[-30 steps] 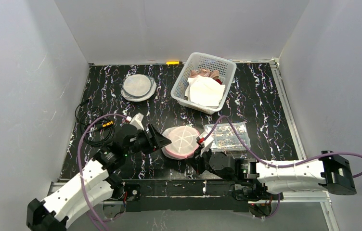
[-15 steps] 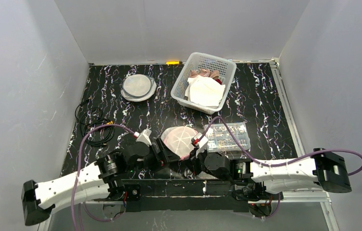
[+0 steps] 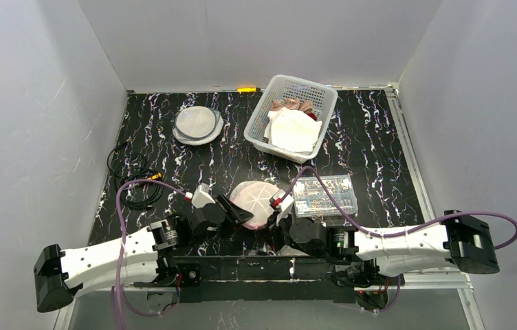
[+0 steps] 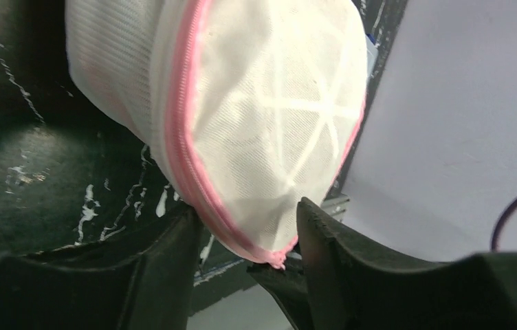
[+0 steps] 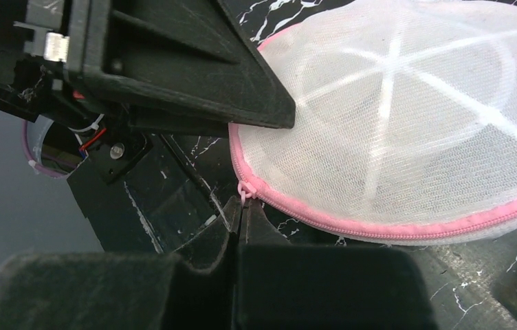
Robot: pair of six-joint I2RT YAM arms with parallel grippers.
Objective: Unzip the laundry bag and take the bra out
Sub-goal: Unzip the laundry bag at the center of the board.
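Observation:
The round white mesh laundry bag (image 3: 258, 195) with a pink zipper lies tilted near the table's front edge between both arms. In the left wrist view the bag (image 4: 269, 110) has its lower rim between the fingers of my left gripper (image 4: 245, 207), which are still closing on it. My left gripper (image 3: 239, 214) sits at the bag's left side. The right gripper (image 5: 242, 208) is shut on the pink zipper pull (image 5: 244, 193) at the bag's (image 5: 407, 137) near rim. The zipper looks closed. The bra is hidden inside the bag.
A white basket (image 3: 260, 117) holding cloths stands at the back. A second round mesh bag (image 3: 197, 125) lies back left. A clear plastic parts box (image 3: 324, 194) sits just right of the bag. A black cable coil (image 3: 132, 182) lies at the left edge.
The left arm has dropped lower and reached right. Its gripper is partly open and closing on the bag's rim. The right gripper stayed shut on the zipper pull.

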